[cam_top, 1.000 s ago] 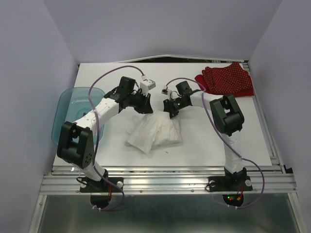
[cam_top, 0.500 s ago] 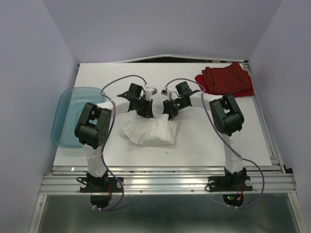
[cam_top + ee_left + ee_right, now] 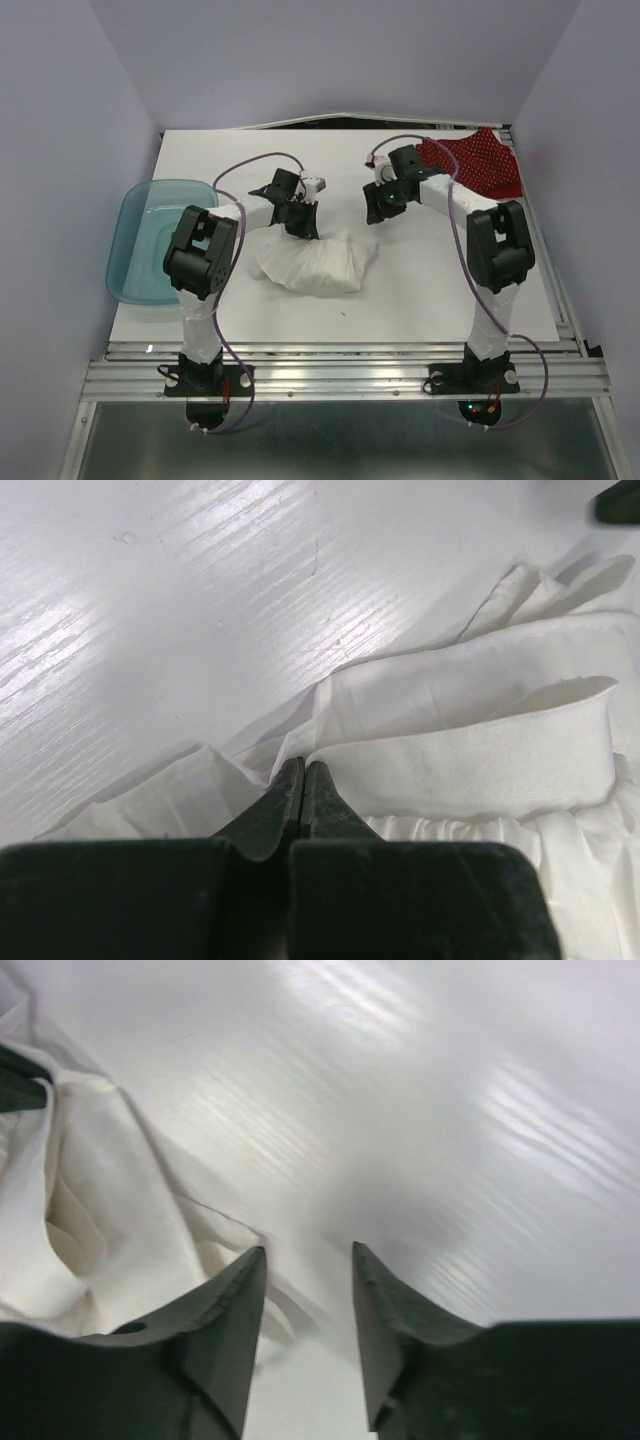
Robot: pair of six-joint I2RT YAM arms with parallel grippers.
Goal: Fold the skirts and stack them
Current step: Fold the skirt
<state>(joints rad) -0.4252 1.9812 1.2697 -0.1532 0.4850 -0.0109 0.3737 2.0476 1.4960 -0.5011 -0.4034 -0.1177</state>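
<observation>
The white skirt [image 3: 318, 263] lies bunched and wrinkled on the table's middle. My left gripper [image 3: 301, 224] is at its far left edge. In the left wrist view the jaws [image 3: 303, 766] are shut, with folds of the white skirt [image 3: 470, 730] converging at their tips. My right gripper [image 3: 379, 207] hovers off the skirt's far right corner. In the right wrist view it [image 3: 308, 1252] is open and empty over bare table, with the white skirt [image 3: 85, 1210] to its left. The red polka-dot skirt [image 3: 478, 164] lies flat at the far right corner.
A translucent teal tub [image 3: 150, 240] sits at the left edge of the white table [image 3: 430, 290]. Pale walls close in the left, back and right sides. Purple cables loop above both arms.
My right gripper has let go of the white skirt, opened, and moved back and to the right. My left gripper has stayed at the skirt's far edge. The skirt has spread slightly rightward.
</observation>
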